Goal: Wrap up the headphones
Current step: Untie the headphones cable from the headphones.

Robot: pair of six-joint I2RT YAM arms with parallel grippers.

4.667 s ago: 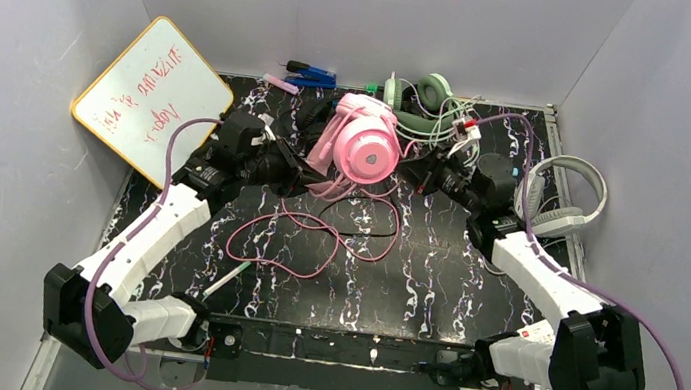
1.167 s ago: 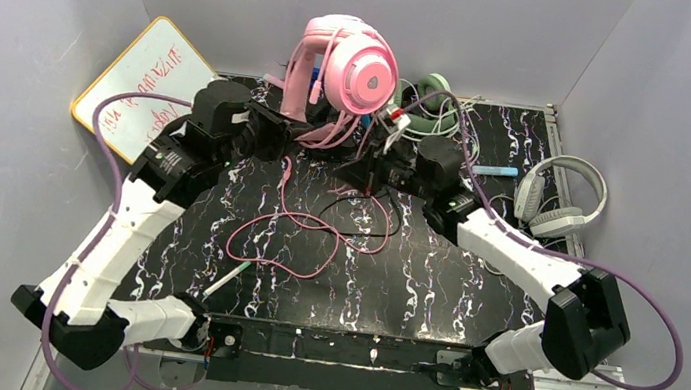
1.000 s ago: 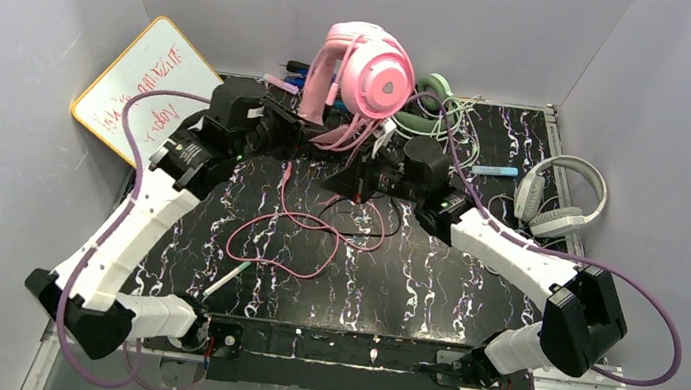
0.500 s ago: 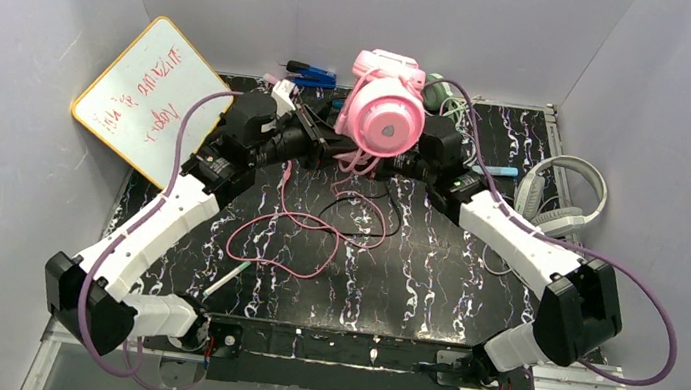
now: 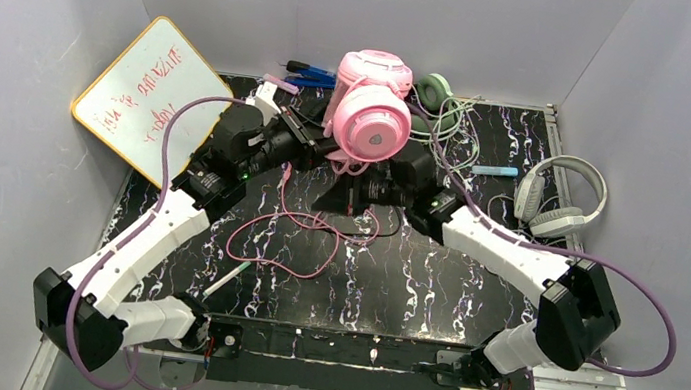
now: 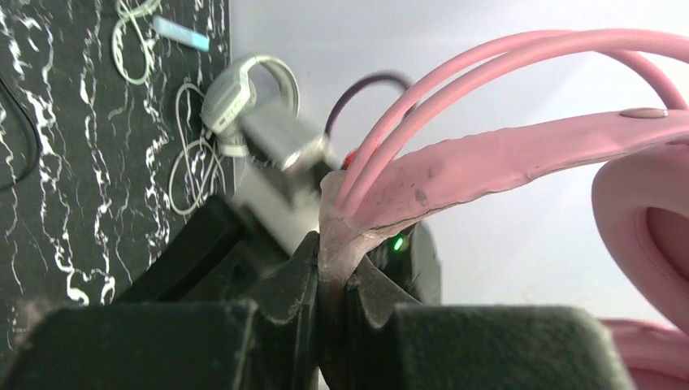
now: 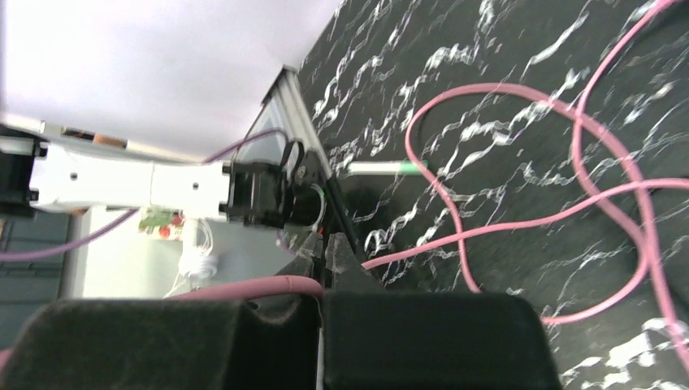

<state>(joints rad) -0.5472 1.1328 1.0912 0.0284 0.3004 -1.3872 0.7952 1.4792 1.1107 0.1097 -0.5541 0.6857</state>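
We count three headsets. Our left claw (image 6: 331, 278) clamps the pink headset (image 5: 369, 123) by its band, raised over the counter (image 5: 431, 277). Our right claw (image 7: 323, 278) pinches its cord (image 7: 504, 101). The green headset (image 5: 433, 91) and white headset (image 5: 558, 221) lie apart.

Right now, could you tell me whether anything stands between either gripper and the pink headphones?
Nothing visible does. The left gripper is shut on the headband of the pink headphones, and the right gripper is shut on their pink cord.

grey walls (image 5: 397, 0), black marbled table (image 5: 429, 297)
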